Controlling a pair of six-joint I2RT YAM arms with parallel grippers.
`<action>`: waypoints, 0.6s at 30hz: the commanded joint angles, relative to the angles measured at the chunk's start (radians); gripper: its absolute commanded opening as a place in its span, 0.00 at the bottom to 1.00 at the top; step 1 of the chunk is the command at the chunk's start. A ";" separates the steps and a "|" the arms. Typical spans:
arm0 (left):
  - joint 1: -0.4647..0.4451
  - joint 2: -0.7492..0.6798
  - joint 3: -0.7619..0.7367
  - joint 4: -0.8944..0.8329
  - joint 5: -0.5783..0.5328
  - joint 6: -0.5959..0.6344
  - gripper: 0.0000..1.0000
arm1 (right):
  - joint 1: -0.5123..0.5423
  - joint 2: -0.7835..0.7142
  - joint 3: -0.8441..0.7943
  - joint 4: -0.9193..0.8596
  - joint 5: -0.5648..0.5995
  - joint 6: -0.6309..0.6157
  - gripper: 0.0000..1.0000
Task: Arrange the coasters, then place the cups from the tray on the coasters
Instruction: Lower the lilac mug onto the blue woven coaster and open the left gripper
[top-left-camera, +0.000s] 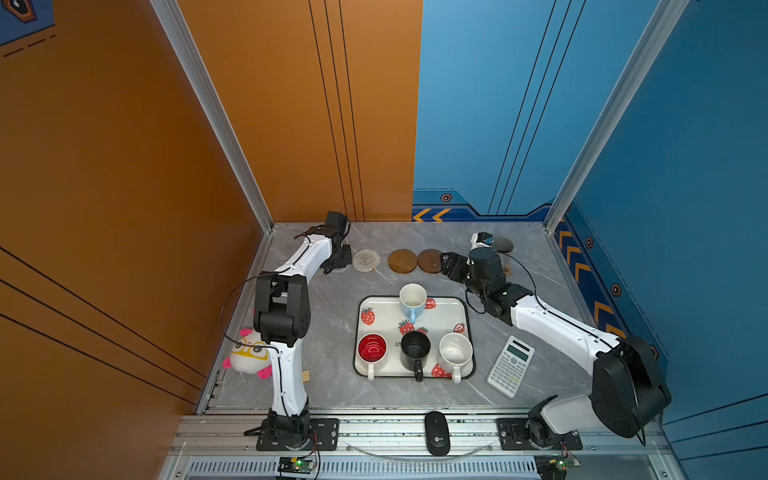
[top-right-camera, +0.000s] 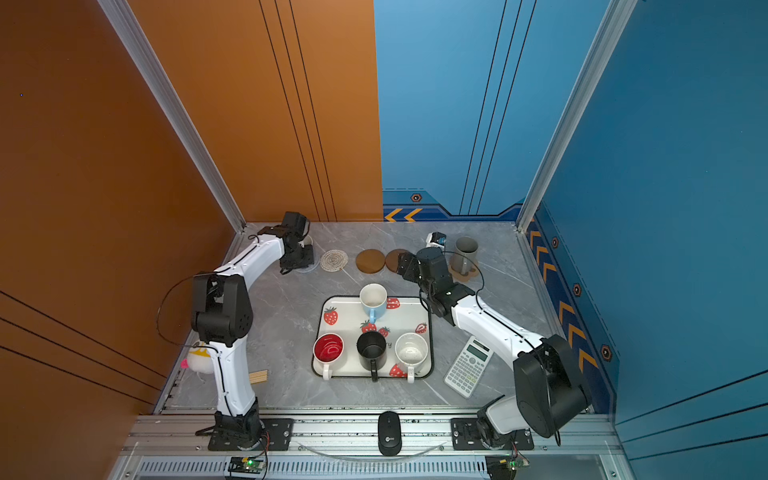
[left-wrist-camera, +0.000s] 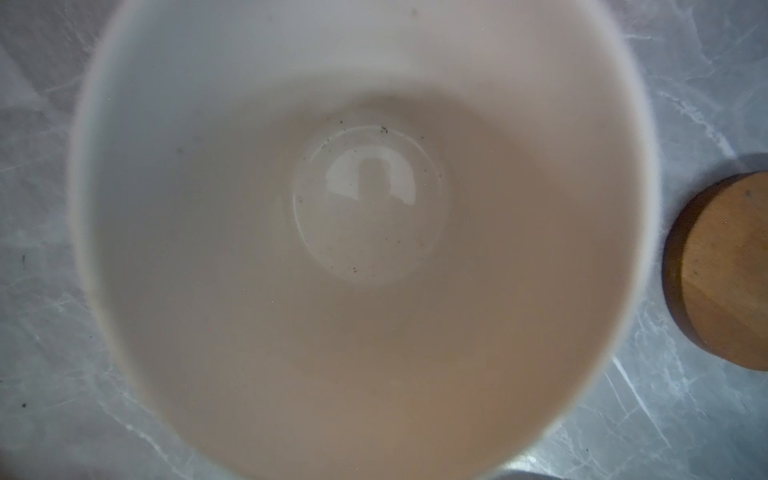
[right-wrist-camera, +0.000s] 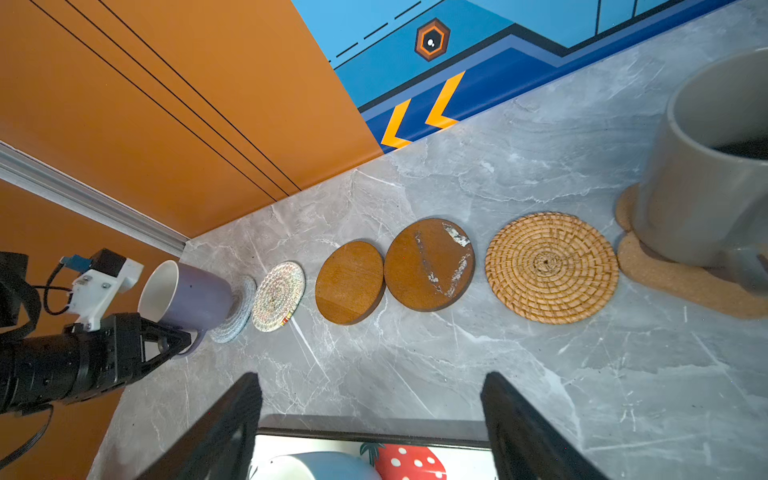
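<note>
The tray (top-left-camera: 444, 313) holds four cups: light blue (top-left-camera: 412, 301), red-lined (top-left-camera: 372, 348), black (top-left-camera: 414, 349), speckled (top-left-camera: 455, 351).

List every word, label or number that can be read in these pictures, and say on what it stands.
"st": on the tray, in a top view; the black cup hides the letters that follow.
"ry": on the tray, in a top view, just past that cup.
Logo on the mouse and keys of the calculator: too small to read.
</note>
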 joint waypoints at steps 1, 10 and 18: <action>0.010 0.016 0.046 0.020 0.005 0.006 0.00 | 0.002 0.015 0.024 0.015 -0.017 0.011 0.82; 0.015 0.025 0.042 0.020 -0.009 0.000 0.00 | 0.005 0.049 0.053 0.010 -0.037 0.010 0.82; 0.016 0.041 0.039 0.020 -0.016 -0.004 0.00 | 0.005 0.050 0.057 0.002 -0.041 0.007 0.82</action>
